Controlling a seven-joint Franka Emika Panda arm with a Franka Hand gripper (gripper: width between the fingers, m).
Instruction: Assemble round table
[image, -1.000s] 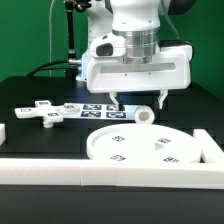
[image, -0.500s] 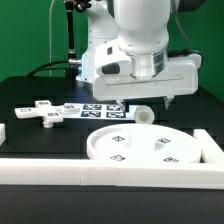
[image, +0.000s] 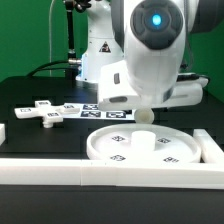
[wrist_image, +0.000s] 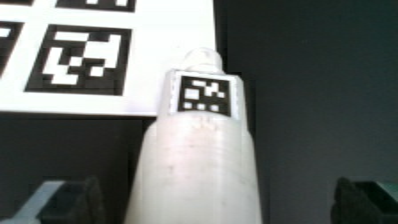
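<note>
The short white post (wrist_image: 199, 150) lies on its side on the black table, a tag on its end. My gripper (wrist_image: 214, 205) is open, one dark finger (wrist_image: 63, 200) on each side of the post with gaps between. In the exterior view the arm's hand hangs low over the post (image: 146, 115) and hides the fingers. The large rimmed round disc (image: 150, 148) lies flat just in front of the post. The small cross-shaped foot (image: 38, 112) lies at the exterior view's left.
The marker board (image: 95, 110) lies to the left of the post; it also shows in the wrist view (wrist_image: 89, 50). Long white rails run along the front (image: 110, 172) and at the exterior view's right (image: 210, 145). A small white block (image: 3, 132) sits at the exterior view's left edge.
The hand has tipped well over, low over the post. Its fingers, visible before beside the post, are now hidden in the exterior view.
</note>
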